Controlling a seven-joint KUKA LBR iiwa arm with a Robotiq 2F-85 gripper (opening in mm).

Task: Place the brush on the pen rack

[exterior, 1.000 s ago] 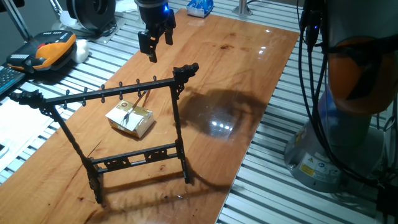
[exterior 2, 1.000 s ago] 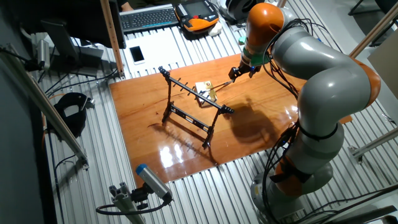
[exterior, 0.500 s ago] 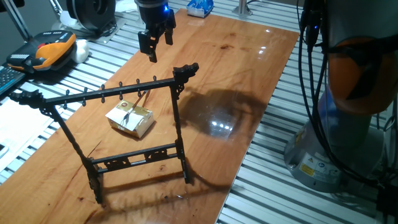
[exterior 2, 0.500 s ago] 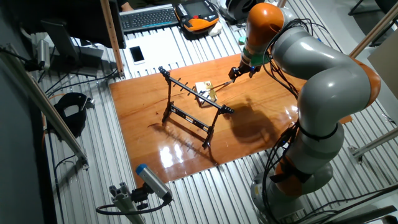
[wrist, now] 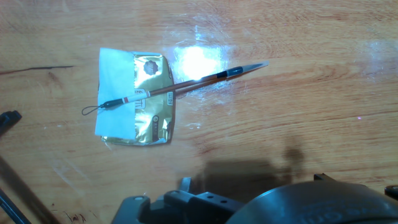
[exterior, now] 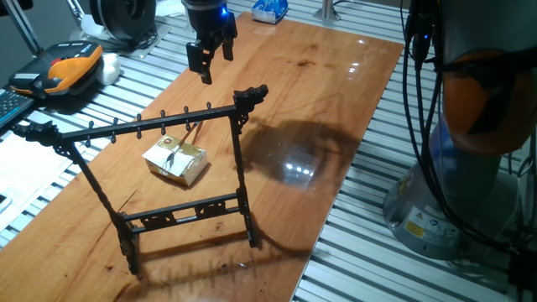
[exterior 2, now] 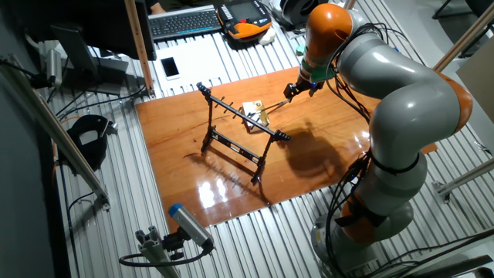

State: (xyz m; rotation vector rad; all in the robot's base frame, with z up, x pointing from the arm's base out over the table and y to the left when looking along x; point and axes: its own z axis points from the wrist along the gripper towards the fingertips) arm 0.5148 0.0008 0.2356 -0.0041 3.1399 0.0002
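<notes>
The worktop is a shiny brown wooden board, and lamp light makes white spots on it. It lies on a bench of grey metal slats. Past one long edge of the board there is a black keyboard and an orange and black hand controller. A white phone lies on the slats near one corner. The big grey and orange robot arm stands by the other long edge of the board. The pen rack is black and stands upright near the middle of the worktop, with a row of small hooks on its top bar. Just behind the rack sits a small tan and gold box. The hand view looks straight down and shows what the other views hardly show: the brush lies flat, with its loop end resting on the box and its pointed tip down on the wood. In one fixed view only a thin bit of the brush shows behind the top bar. The hand view cuts off almost all of the rack. The claw hangs in the air above the worktop, near the far edge, well apart from the brush. Its two fingers stand apart and hold nothing.
</notes>
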